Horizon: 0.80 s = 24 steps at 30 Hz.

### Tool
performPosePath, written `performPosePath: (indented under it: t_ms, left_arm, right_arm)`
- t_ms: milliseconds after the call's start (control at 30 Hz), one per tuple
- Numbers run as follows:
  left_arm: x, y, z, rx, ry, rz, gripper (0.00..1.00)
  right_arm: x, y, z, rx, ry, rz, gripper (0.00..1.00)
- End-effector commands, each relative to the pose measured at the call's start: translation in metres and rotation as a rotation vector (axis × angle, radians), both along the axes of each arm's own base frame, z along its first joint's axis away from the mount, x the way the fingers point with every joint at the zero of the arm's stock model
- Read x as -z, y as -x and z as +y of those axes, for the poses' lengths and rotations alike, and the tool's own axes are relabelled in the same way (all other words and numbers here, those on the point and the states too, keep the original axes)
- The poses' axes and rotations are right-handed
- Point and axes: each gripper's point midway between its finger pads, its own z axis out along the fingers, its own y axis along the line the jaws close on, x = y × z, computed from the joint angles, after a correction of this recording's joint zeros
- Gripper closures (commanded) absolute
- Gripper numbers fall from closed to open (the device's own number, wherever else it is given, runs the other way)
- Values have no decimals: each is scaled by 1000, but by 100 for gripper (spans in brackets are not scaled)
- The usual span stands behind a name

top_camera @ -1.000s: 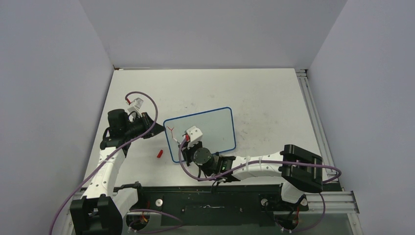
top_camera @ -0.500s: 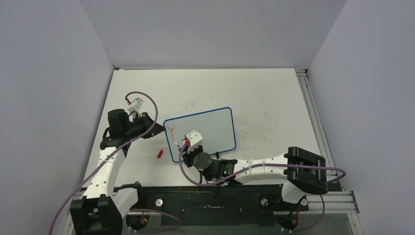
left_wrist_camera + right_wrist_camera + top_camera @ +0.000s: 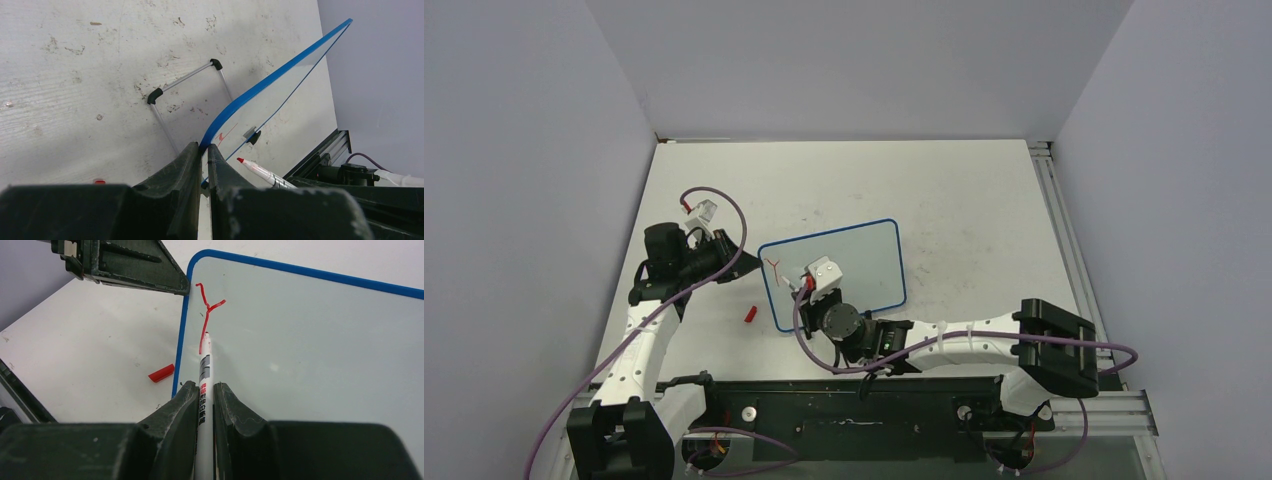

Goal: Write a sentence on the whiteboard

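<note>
- Scuffed white table (image 3: 984, 200) is carrying the whiteboard (image 3: 864, 255) near its middle.
- Light, glossy and slippery is how the board is looking; its blue rim is offering the surest hold.
- At one corner, the left tool (image 3: 202, 149) is pinching that rim.
- Over the board, the right tool (image 3: 203, 387) is pinching a marker (image 3: 204, 367), its tip near the single red letter written there.

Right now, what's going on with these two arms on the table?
The left arm has its jaws shut on the left edge of the blue-framed whiteboard, apparently steadying it. The right arm has its jaws shut on a white marker, whose tip is at the stem of a red Y near the board's left edge. That letter is the only writing visible. A red cap lies on the table just left of the board.
</note>
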Motion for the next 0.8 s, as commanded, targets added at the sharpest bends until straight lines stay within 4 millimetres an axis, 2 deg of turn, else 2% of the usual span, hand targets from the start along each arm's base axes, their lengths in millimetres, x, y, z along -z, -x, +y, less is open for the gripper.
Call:
performPosePath:
  t_ms: [0, 367, 767]
  left_arm:
    - [-18, -3, -8, 45, 12, -69, 92]
    - [-19, -4, -7, 44, 11, -69, 92]
    - [-17, -4, -7, 46, 11, -65, 92]
  right_arm:
    - [-23, -14, 6, 33, -61, -28, 95]
    - [-15, -24, 5, 42, -56, -17, 95]
    - [-11, -26, 12, 15, -50, -13, 95]
